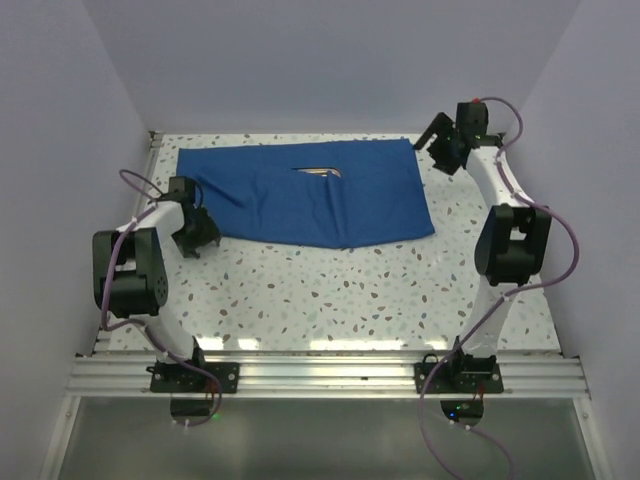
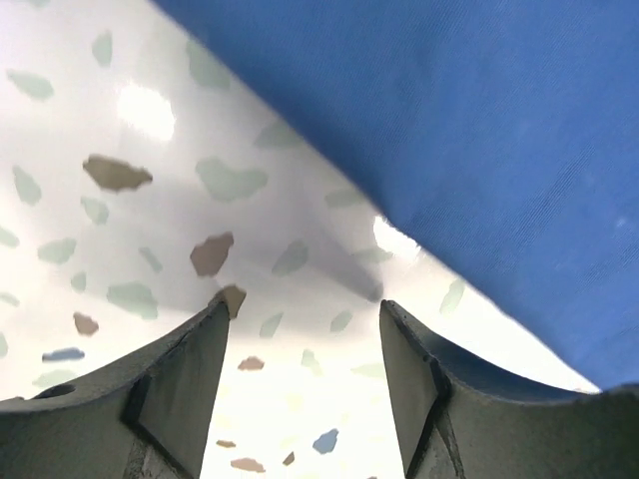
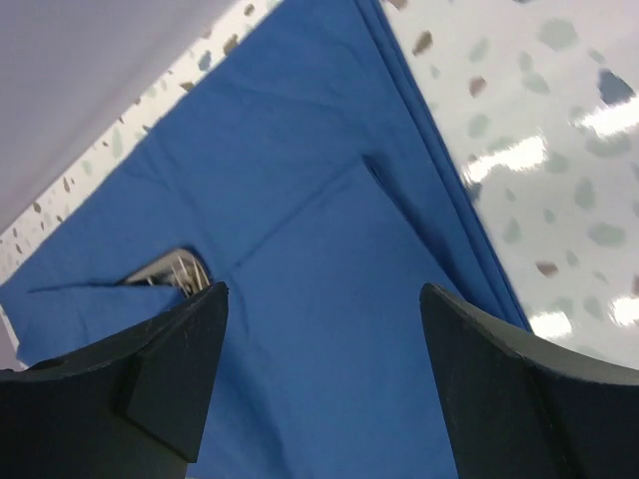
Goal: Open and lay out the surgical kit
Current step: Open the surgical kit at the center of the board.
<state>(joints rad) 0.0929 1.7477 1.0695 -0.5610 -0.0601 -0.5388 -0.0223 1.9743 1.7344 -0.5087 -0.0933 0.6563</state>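
Note:
The royal-blue cloth wrap (image 1: 320,200) lies spread on the far half of the table, still folded over its contents. A narrow gap near its top middle shows silver instruments (image 1: 322,172); they also show in the right wrist view (image 3: 175,269) past the blue cloth (image 3: 329,329). The steel tray is hidden except for part of its rim. My left gripper (image 1: 200,240) is open and empty just off the wrap's near left edge; its view shows bare table between the fingers (image 2: 190,379) and blue cloth (image 2: 479,150) at the upper right. My right gripper (image 1: 440,150) is open and empty above the wrap's far right corner.
The speckled white table (image 1: 330,295) has walls on three sides. A metal rail (image 1: 320,372) with both arm bases runs along the near edge. Purple cables loop beside each arm.

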